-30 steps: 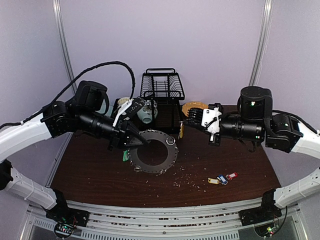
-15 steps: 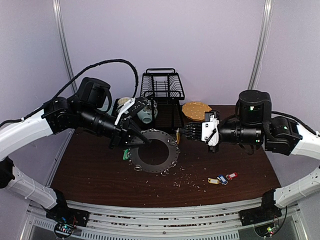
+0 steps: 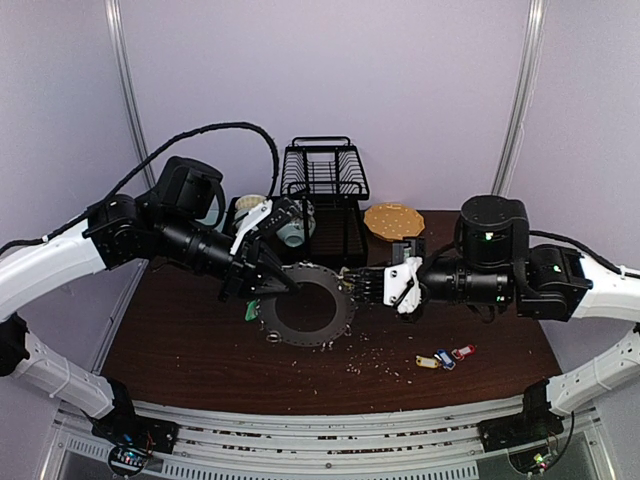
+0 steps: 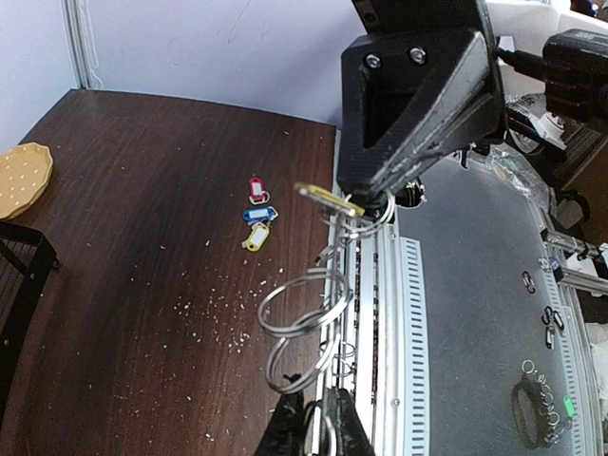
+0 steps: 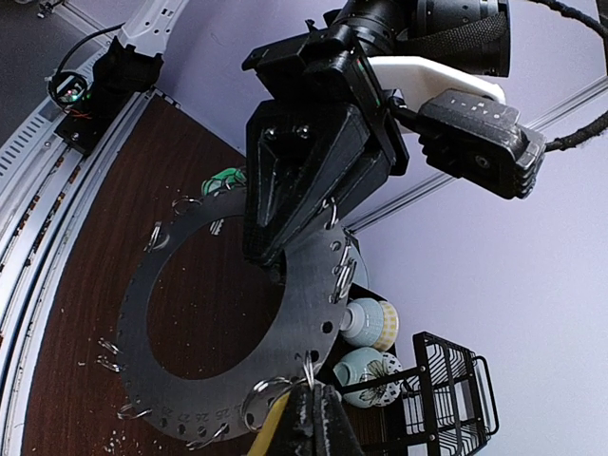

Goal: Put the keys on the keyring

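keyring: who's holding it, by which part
Left gripper clamps the keyring across its flat band on its far-left side. Right gripper holds a yellow key.

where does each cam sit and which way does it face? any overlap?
Top: above, behind the bases, looking down on the table; both arms show, left gripper and right gripper both at the keyring.
Left wrist: faces the right gripper holding a yellow key; own fingers at bottom.
Right wrist: faces the left gripper clamped on the keyring; own fingers at bottom.
Shared: top and left wrist both show the three loose keys.
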